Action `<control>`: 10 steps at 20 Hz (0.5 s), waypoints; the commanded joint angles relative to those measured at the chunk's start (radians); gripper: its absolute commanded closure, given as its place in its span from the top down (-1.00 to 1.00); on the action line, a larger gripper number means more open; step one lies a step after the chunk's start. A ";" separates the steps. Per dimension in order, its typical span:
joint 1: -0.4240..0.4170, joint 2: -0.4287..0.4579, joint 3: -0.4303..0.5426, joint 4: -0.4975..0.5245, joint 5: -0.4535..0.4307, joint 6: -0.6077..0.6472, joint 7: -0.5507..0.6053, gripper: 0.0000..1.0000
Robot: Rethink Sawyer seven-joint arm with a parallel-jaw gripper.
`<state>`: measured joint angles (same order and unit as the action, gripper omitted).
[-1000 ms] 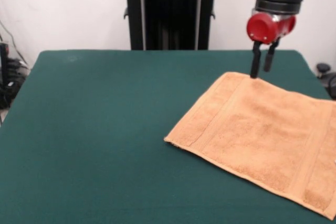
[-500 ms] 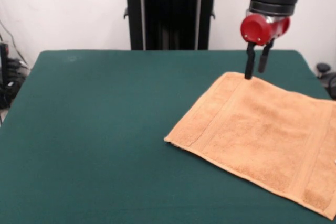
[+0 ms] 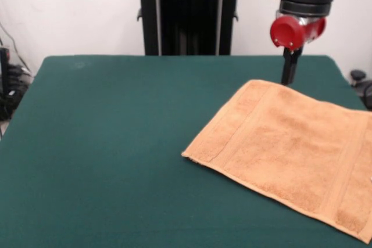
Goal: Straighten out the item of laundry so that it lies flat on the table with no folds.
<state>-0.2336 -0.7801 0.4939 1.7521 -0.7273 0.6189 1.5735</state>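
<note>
The item of laundry, an orange-tan terry towel, lies spread on the right part of the dark green table. Its right end runs out of the picture. A woven border band crosses it near its left end, another near its right end. No fold shows on the visible part. My gripper hangs from the red and black wrist over the towel's far edge. Its black fingers are pressed together as one bar, shut, with the tips well above the cloth. No cloth is pinched between them.
A black pedestal stands behind the table's far edge. Cables and dark gear sit off the table's left side, and a dark object lies off its right side.
The fingers stood apart in both earlier frames and are now together. The gripper drifted left, then came back right along the towel's far edge. The towel has not moved.
</note>
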 commanded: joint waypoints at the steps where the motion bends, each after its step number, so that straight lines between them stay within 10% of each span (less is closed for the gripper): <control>1: -0.007 0.069 0.113 0.006 -0.034 0.154 -0.324 -1.00; 10: -0.029 0.069 0.119 0.017 -0.068 0.166 -0.343 -1.00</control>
<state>-0.2419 -0.7784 0.5170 1.7511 -0.7292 0.6744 1.5735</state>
